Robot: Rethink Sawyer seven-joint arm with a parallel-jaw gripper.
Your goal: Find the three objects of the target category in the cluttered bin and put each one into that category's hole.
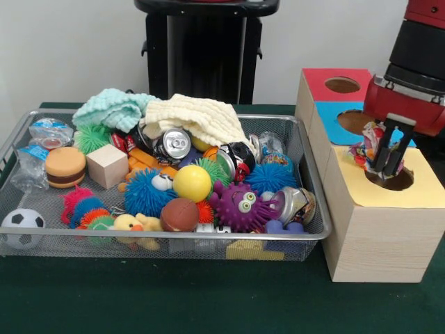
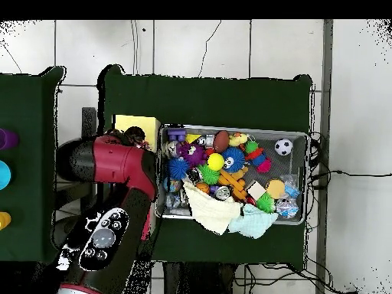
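Note:
The cluttered bin is a shallow wire-mesh basket on the green table, full of toys, cans and cloths; it also shows in the overhead view. To its right stands a wooden box with red, blue and yellow tops, each with a hole. My gripper hangs right over the yellow top's hole, fingertips at its rim. It is shut on a crumpled colourful wrapper, which sticks out to the left of the fingers. In the overhead view my arm covers the gripper beside the yellow top.
In the bin are spiky balls, a yellow ball, dented cans, a wooden cube, a burger toy, a small soccer ball, crushed plastic bottles and two knitted cloths. The blue hole and red hole lie behind.

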